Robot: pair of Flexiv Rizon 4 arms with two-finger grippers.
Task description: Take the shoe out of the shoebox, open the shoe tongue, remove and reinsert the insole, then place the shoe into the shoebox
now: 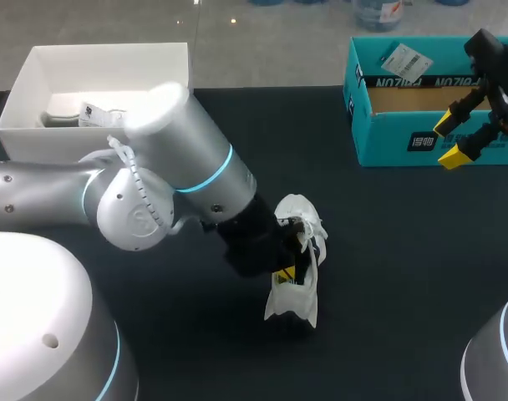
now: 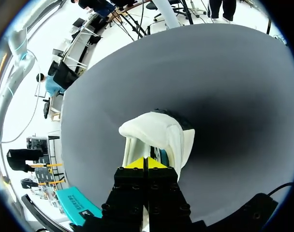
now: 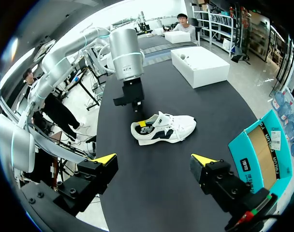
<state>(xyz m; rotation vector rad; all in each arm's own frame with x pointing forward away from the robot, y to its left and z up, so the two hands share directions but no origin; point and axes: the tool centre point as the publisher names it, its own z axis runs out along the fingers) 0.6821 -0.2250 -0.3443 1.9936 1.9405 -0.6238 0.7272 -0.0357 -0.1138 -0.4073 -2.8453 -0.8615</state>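
A white sneaker [image 1: 294, 219] with dark side markings stands on its sole in the middle of the black table [image 1: 388, 267]. My left gripper [image 1: 285, 274] is shut, its yellow tips pressed together down in the shoe's opening at the heel end. In the left wrist view the tips [image 2: 146, 163] meet just behind the shoe's [image 2: 156, 133] white padded collar; whether anything thin is pinched I cannot tell. From the right wrist view the sneaker [image 3: 169, 128] lies well ahead of my open, empty right gripper [image 3: 154, 159]. That right gripper [image 1: 449, 140] hangs by the teal shoebox [image 1: 388, 138].
The teal shoebox [image 3: 256, 150] is open-topped at the back right, showing a brown cardboard inside. A white open box [image 1: 37, 67] with small items sits at the back left. My left arm's bulky elbow [image 1: 154, 184] lies across the left half of the table.
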